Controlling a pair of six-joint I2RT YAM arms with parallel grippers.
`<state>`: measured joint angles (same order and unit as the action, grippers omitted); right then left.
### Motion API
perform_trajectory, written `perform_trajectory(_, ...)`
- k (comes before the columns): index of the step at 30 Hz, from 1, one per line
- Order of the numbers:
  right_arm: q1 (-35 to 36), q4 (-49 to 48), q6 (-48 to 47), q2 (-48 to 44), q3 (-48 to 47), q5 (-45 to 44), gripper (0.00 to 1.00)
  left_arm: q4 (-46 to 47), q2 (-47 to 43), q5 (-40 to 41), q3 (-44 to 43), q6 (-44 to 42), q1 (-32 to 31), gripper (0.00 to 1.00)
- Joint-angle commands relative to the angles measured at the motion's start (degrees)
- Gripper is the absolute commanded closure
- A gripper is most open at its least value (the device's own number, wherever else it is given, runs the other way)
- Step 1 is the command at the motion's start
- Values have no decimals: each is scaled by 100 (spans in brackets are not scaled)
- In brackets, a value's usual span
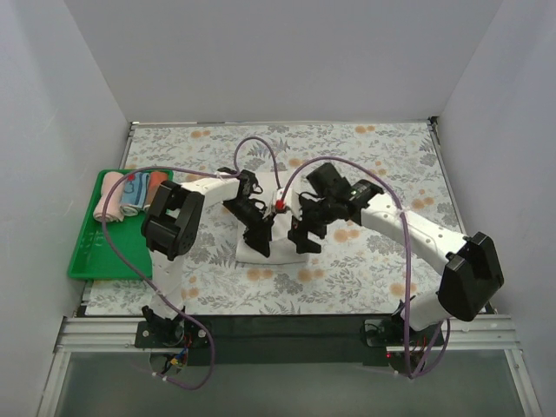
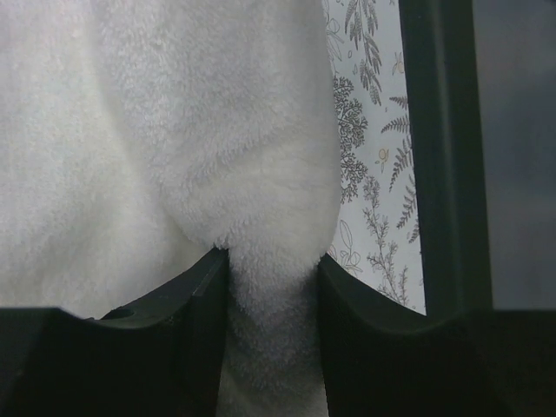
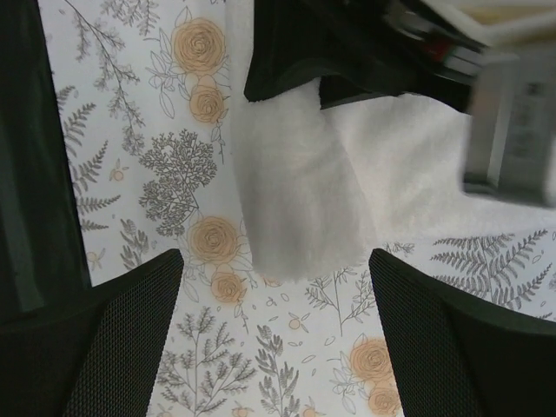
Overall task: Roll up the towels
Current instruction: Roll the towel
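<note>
Right, over on the left the green tray [image 1: 84, 257] sits at the table [image 1: 373, 269] edge with a few rolled cloths [image 1: 130, 193] at its far end. Moving in to the middle, the left gripper [image 2: 271, 265] has its fingers [image 2: 195, 295] pinched on a bunched fold of the white towel [image 2: 165, 130], which lies on the flowered tabletop between the two arms. On the right, the right gripper [image 3: 278, 291] hangs over the towel's folded end with its fingers [image 3: 143, 313] spread wide, nothing held between them.
</note>
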<state>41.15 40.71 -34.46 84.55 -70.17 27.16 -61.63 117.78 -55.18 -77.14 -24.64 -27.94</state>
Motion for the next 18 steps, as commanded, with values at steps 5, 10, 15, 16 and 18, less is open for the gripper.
perform_trajectory(5,1219,-2020,-499,113,688,-2091,18,-500,1071,886,-195,-216,43,87)
perform_trajectory(10,1607,-2454,-738,692,979,-2303,18,-500,1204,868,-284,-225,78,86)
perform_trajectory(15,1616,-2454,-703,1097,1163,-1794,27,-421,1178,842,-231,-173,184,85)
perform_trajectory(16,1616,-2436,-694,1151,1190,-1749,36,-368,1143,816,-214,-146,219,85)
perform_trajectory(18,1616,-2392,-685,1230,1269,-1566,62,-202,950,728,-100,-94,280,79)
